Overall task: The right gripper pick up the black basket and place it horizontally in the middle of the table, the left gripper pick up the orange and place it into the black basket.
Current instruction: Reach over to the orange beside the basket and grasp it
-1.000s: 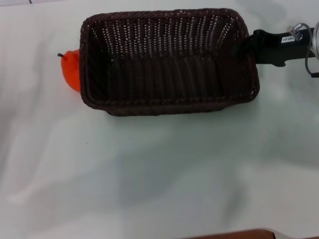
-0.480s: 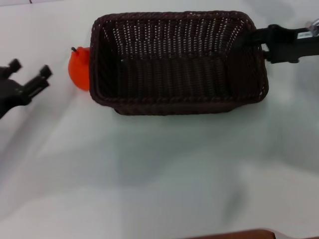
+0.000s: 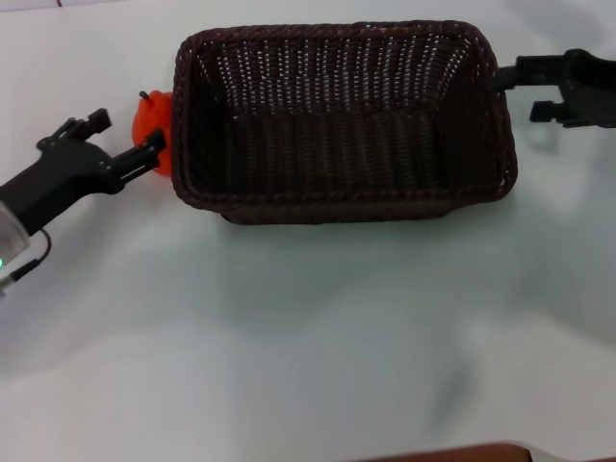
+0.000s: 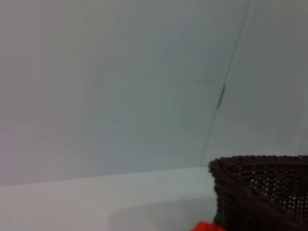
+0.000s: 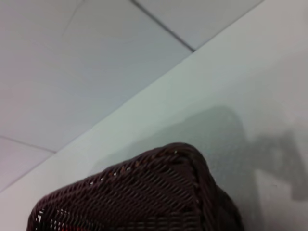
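Observation:
The black basket [image 3: 342, 197] lies lengthwise across the far middle of the white table [image 3: 308, 337], open side up and empty. The orange [image 3: 151, 120] sits against the outside of its left end, partly hidden by the rim. My left gripper [image 3: 123, 137] is open, its fingertips [image 3: 146, 154] at the orange's left side, one in front of it. My right gripper [image 3: 525, 91] is open just off the basket's right end, its far finger close to the rim. The left wrist view shows a basket corner [image 4: 262, 192] and a sliver of orange [image 4: 208, 226]. The right wrist view shows a basket corner [image 5: 154, 197].
A brown edge [image 3: 462, 452] shows along the table's near side. A pale wall [image 4: 120, 82] stands behind the table.
My left gripper has come in from the left up to the orange. My right gripper has let go of the basket's right rim and drawn back to the right. The basket has shifted slightly to the right.

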Robot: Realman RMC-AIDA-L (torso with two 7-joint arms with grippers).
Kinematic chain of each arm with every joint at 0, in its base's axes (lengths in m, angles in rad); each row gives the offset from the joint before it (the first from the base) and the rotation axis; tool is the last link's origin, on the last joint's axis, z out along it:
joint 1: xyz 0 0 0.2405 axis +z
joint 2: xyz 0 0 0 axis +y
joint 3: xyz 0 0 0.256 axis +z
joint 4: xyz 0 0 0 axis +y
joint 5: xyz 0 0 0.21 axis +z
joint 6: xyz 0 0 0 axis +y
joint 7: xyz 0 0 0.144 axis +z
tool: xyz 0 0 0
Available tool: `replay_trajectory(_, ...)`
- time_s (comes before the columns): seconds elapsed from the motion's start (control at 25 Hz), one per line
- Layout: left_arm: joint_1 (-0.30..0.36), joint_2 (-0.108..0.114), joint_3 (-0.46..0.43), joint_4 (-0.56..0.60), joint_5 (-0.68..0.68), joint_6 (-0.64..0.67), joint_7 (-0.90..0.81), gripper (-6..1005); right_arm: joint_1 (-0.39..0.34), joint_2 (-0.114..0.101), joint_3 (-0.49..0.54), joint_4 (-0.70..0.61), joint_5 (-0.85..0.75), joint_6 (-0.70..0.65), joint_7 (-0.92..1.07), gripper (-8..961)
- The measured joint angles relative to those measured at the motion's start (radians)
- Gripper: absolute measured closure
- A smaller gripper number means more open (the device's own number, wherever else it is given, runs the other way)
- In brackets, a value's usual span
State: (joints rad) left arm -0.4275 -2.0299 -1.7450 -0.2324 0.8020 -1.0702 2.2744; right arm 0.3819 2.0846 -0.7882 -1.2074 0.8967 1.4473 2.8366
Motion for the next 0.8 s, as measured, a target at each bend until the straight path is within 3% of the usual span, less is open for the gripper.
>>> replay_trajectory(0.44,-0.067,-0.022,0.027,-0.016,0.000,0.120,-0.016,128,-0.013,0.002,0.026,-0.038,0.007,0.018,-0.020,95)
replay_trajectory(0.64,-0.099,-0.029,0.032,-0.016,0.000,0.195,-0.040,353,-0.008,0.002,0.026,-0.039,0.007,0.020,-0.022,96)
replay_trajectory(0.8,-0.110,-0.029,0.036,-0.017,0.000,0.229,-0.058,426,-0.004,0.002,0.026,-0.040,0.007,0.021,-0.023,97)
